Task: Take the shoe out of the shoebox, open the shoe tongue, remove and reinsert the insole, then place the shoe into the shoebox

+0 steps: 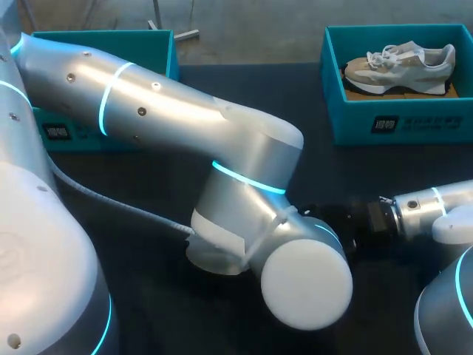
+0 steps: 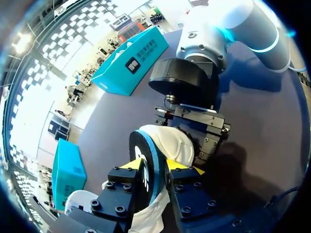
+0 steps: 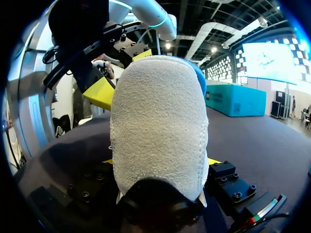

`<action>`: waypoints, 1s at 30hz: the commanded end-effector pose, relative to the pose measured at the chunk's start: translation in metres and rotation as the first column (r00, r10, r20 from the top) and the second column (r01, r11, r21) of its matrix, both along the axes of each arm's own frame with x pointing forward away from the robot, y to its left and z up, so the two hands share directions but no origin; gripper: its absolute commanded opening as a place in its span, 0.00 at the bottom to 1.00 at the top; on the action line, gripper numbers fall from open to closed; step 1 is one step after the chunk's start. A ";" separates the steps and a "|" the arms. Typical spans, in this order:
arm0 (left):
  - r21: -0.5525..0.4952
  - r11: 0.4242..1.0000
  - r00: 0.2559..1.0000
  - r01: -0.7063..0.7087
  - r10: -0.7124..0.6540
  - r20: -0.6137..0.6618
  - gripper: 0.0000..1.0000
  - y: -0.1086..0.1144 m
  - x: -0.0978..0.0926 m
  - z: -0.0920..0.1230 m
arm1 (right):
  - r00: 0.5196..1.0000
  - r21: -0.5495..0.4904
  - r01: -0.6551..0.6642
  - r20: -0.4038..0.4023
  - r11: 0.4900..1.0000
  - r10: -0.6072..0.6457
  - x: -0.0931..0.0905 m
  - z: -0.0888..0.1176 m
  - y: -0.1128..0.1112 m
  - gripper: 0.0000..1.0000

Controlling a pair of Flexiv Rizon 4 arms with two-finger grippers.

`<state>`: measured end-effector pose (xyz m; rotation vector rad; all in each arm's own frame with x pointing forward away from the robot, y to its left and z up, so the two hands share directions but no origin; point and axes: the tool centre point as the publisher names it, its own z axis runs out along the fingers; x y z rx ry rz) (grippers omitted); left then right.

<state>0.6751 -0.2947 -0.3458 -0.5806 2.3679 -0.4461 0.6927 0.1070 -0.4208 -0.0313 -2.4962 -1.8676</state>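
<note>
- Shoe (image 1: 399, 66) sits upright in the open shoebox (image 1: 384, 122), far right corner of the table (image 1: 355, 170).
- A second shoe, whitish, with its black-and-blue insole partly out, is held up off the table between both grippers, near the front middle.
- Left gripper (image 2: 155, 165): fingers clamped on the black-and-blue insole, one on each face.
- Right gripper (image 3: 158, 162): yellow tips pinch the shoe's white end from both sides, facing the left gripper close up.
- Head view: left arm (image 1: 148, 96) crosses the middle and hides both grippers; right arm (image 1: 429, 207) comes in low from the right.
- Second teal box (image 1: 96, 35) sits at the far left, well apart from the shoebox.
</note>
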 end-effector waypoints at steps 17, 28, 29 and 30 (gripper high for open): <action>-0.028 1.000 1.000 0.006 -0.006 -0.017 0.16 0.008 0.002 0.004 | 1.000 -0.003 0.001 0.000 1.000 -0.001 -0.002 -0.001 0.002 0.00; -0.034 0.999 1.000 0.017 -0.018 -0.026 0.14 0.009 0.002 0.005 | 1.000 -0.003 0.001 0.000 1.000 -0.001 -0.002 -0.001 0.002 0.00; -0.033 0.999 0.999 0.018 -0.019 -0.026 0.19 0.009 0.002 0.005 | 1.000 -0.003 0.001 0.000 1.000 -0.001 -0.002 -0.001 0.002 0.00; -0.033 0.999 0.999 0.019 -0.020 -0.027 0.20 0.009 0.002 0.004 | 1.000 -0.003 0.001 0.000 1.000 -0.001 -0.002 -0.001 0.002 0.00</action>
